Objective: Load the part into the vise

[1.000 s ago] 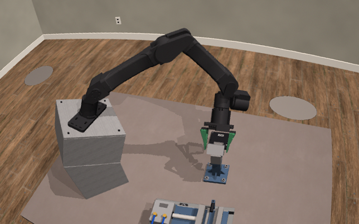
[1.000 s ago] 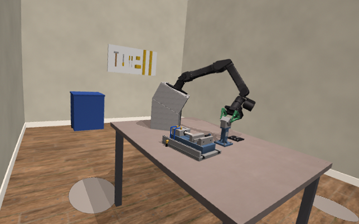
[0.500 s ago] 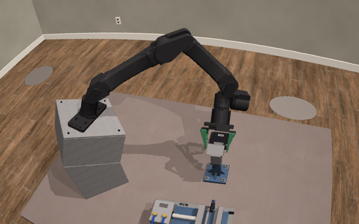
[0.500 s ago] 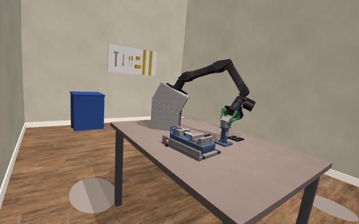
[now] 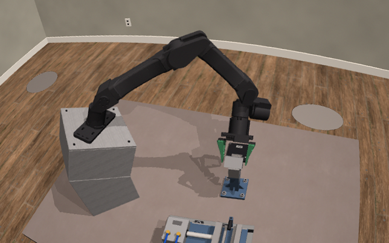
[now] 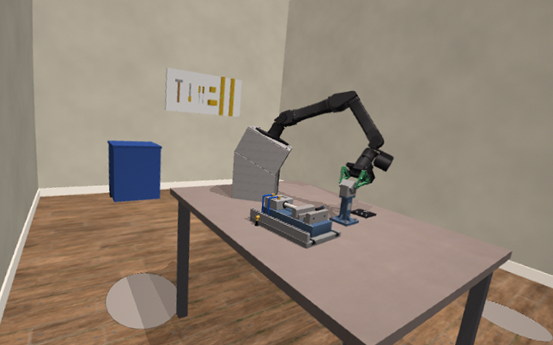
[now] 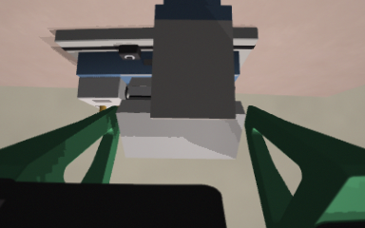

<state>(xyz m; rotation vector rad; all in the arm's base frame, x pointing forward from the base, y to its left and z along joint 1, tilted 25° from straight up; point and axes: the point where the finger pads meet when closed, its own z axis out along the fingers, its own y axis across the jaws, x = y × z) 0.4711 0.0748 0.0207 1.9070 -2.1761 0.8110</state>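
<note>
The part (image 5: 233,161) is a light grey block that rests on top of the blue V-block stand (image 5: 234,187). My gripper (image 5: 237,154) points down over it. It is open, with one green finger on each side of the part and a gap to each. In the wrist view the part (image 7: 178,138) lies between the fingers, with the stand's dark post (image 7: 195,71) above it in the picture. I cannot tell which way the slot faces. The vise (image 5: 204,241) stands open near the table's front edge, with the work stop (image 5: 229,223) upright between its jaws.
The dark infeed plate (image 6: 362,213) lies flat on the table just beyond the V-block (image 6: 345,208). The arm's grey pedestal (image 5: 98,159) stands at the table's left. A blue bin (image 6: 134,170) stands on the floor by the far wall.
</note>
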